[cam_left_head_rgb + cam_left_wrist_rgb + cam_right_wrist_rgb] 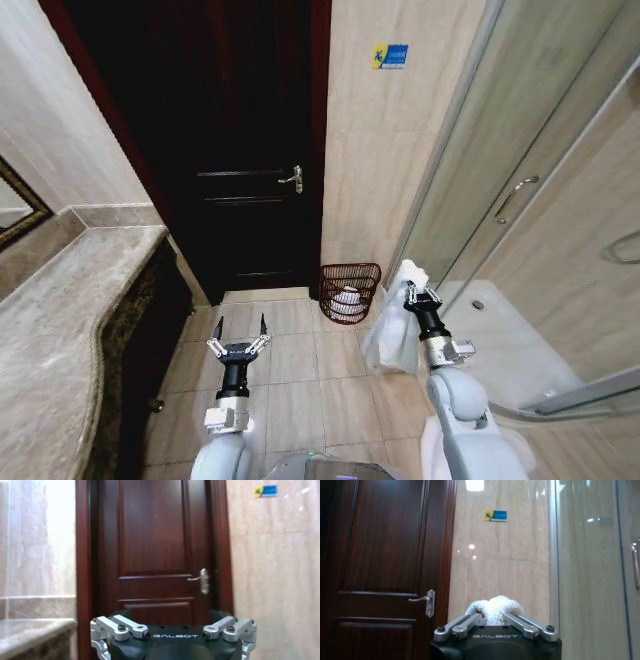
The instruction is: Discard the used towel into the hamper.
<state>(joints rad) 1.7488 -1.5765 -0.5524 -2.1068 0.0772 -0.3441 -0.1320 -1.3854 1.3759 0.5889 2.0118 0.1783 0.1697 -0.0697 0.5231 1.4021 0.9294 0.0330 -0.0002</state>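
Observation:
The used towel (386, 338) is white and hangs from my right gripper (414, 291), which is shut on its top end well above the hamper's rim. In the right wrist view a tuft of the towel (494, 608) bulges between the closed fingers (465, 624). The hamper (350, 291), a dark red-brown wire basket, stands on the floor against the wall, just left of the towel, with something white inside it. My left gripper (239, 330) hovers open and empty over the floor tiles, left of the hamper.
A dark wooden door (250, 170) with a metal handle (292, 179) is straight ahead. A marble vanity counter (80, 310) runs along the left. The glass shower enclosure (520, 200) and its raised sill close off the right. Tiled floor (300, 380) lies between.

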